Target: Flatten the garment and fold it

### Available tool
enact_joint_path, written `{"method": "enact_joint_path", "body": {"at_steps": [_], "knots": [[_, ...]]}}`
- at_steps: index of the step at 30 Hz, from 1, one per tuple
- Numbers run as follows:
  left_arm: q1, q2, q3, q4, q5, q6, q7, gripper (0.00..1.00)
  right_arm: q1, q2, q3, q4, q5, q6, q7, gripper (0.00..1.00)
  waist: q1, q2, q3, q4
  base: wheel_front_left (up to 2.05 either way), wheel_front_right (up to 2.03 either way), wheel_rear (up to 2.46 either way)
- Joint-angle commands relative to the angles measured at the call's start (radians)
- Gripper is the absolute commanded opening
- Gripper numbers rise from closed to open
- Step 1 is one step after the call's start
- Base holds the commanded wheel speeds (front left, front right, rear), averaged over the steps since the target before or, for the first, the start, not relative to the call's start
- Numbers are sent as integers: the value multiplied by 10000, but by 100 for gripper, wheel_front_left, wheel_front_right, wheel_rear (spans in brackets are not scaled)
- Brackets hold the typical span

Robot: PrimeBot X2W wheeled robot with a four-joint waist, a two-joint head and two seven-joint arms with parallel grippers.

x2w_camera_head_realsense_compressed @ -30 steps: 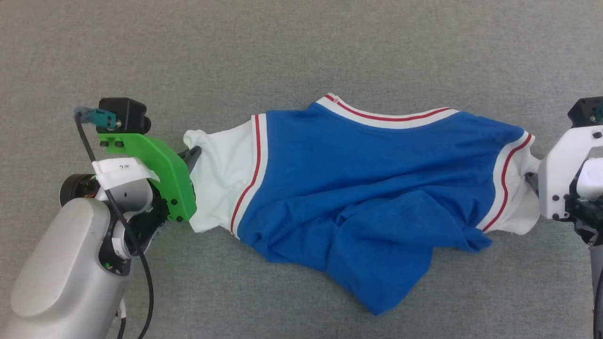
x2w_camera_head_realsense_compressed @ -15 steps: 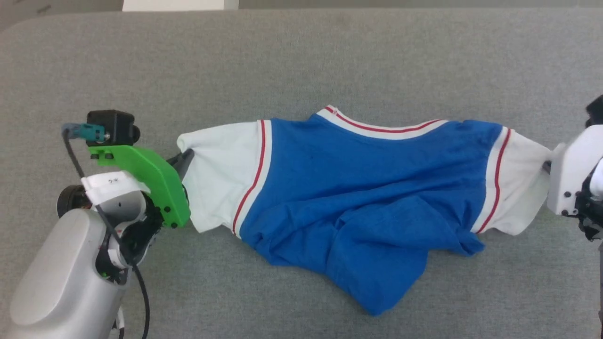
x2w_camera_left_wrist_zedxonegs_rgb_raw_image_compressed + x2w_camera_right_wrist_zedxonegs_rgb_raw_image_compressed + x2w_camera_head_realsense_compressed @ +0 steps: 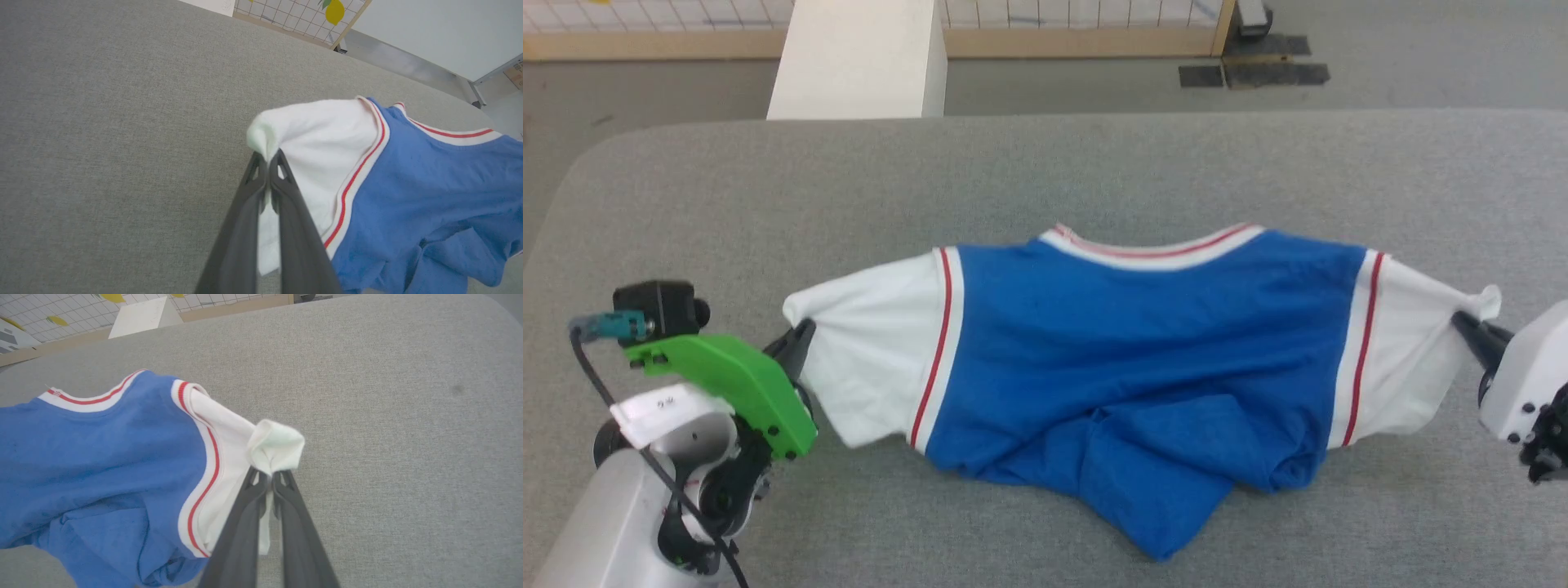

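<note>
The garment (image 3: 1127, 327), a bright blue shirt with white sleeves and red-striped trim, hangs stretched sideways between my two grippers over the grey table (image 3: 1045, 171). Its blue lower part sags in rumpled folds toward the near side. At the left, my left gripper (image 3: 800, 339) is shut on the tip of the white sleeve (image 3: 310, 155); its fingers (image 3: 282, 204) pinch the cloth. My right gripper (image 3: 1466, 327) is shut on the other white sleeve (image 3: 229, 457), bunched at the fingertips (image 3: 267, 477).
A white box-like post (image 3: 858, 57) stands beyond the table's far edge, with a wooden-framed grid panel (image 3: 1086, 24) and floor behind it. The table's rounded far-left corner (image 3: 580, 163) shows. Bare grey tabletop lies around the shirt.
The camera has tilted up, bringing the far table edge and floor into view. The two grippers have drawn further apart, pulling the sleeves out and the shirt tauter. The right gripper closed on its sleeve.
</note>
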Motion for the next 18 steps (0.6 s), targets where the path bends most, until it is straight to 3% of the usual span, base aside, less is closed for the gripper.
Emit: {"method": "enact_joint_path", "body": {"at_steps": [1, 8, 18], "knots": [[268, 52, 89, -84, -97, 75, -140, 0, 205, 132, -31, -195, 236, -13, -80, 0, 1, 0, -355, -123, 0, 0, 0], [322, 22, 487, -401, 102, 243, -885, 0, -153, 275, 111, -567, 992, -13, -465, 0, 1, 0, -600, -143, 0, 0, 0], [-1874, 145, 599, -342, 785, 81, -1492, 0, -2829, -378, 573, -74, 1756, -13, -695, 0, 1, 0, -956, 1, 0, 0, 0]]}}
